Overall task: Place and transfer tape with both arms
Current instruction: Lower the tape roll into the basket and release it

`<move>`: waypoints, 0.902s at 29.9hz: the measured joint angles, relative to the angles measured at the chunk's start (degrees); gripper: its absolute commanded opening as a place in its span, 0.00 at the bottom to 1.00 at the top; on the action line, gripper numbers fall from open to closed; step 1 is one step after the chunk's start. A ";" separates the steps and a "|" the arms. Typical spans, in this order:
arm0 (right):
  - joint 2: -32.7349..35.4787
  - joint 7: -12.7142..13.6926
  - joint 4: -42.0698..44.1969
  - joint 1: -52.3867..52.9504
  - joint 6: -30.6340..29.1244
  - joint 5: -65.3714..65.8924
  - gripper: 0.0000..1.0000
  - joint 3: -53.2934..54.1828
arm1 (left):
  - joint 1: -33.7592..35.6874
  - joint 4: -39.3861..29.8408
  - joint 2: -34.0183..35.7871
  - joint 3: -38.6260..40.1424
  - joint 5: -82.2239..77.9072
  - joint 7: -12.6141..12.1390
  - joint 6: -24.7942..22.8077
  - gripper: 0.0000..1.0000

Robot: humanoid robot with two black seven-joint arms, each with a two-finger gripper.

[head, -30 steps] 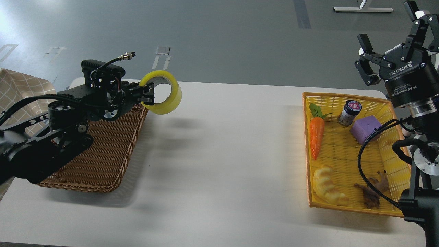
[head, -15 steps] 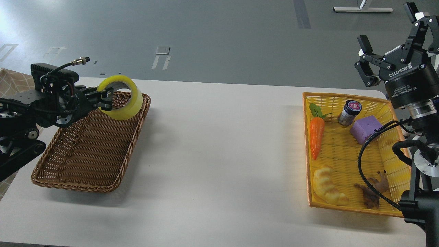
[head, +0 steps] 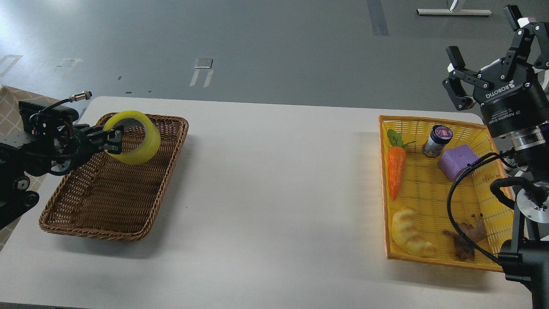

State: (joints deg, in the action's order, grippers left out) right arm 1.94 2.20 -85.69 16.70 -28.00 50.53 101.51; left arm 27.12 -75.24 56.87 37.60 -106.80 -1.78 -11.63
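The yellow tape roll (head: pixel 138 148) is held on edge over the far part of the brown wicker basket (head: pixel 103 216) at the left. My left gripper (head: pixel 114 142) is shut on the roll's wall, one finger inside the core and one outside. My right gripper (head: pixel 485 43) is raised at the far right, above the back of the yellow basket (head: pixel 388 189); it is open and empty.
The yellow basket holds a carrot (head: pixel 396 167), a small jar (head: pixel 437 140), a purple block (head: pixel 457 162), a pale croissant toy (head: pixel 411 234) and a brown figure (head: pixel 466 237). The white table (head: pixel 274 193) stretches between the two baskets.
My left arm has drawn back to the left and down with the tape, from beyond the brown basket's right rim to over its far part. The right gripper has hardly moved.
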 measured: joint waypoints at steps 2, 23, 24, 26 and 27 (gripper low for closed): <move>0.00 0.00 0.00 0.00 0.00 0.00 1.00 0.00 | -1.07 1.28 0.43 0.00 0.02 1.05 0.88 0.02; 0.01 0.00 0.12 0.00 0.00 0.09 1.00 -1.31 | -6.87 7.42 -1.01 -0.03 0.09 3.74 6.15 0.10; 0.05 0.00 0.13 0.00 0.00 0.09 1.00 -1.31 | -6.88 7.45 -1.20 -0.03 0.14 3.83 6.30 0.10; 0.08 0.00 0.20 0.00 0.00 0.09 1.00 -1.33 | -6.89 7.47 -1.43 -0.03 0.24 4.18 6.50 0.11; 0.08 0.00 0.27 0.00 0.00 0.10 1.00 -1.36 | -6.90 7.48 -1.52 -0.02 0.28 4.43 6.56 0.11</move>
State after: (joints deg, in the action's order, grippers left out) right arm 2.02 2.20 -85.43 16.70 -28.00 50.63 100.15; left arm 20.22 -67.76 55.35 37.58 -106.51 2.64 -5.07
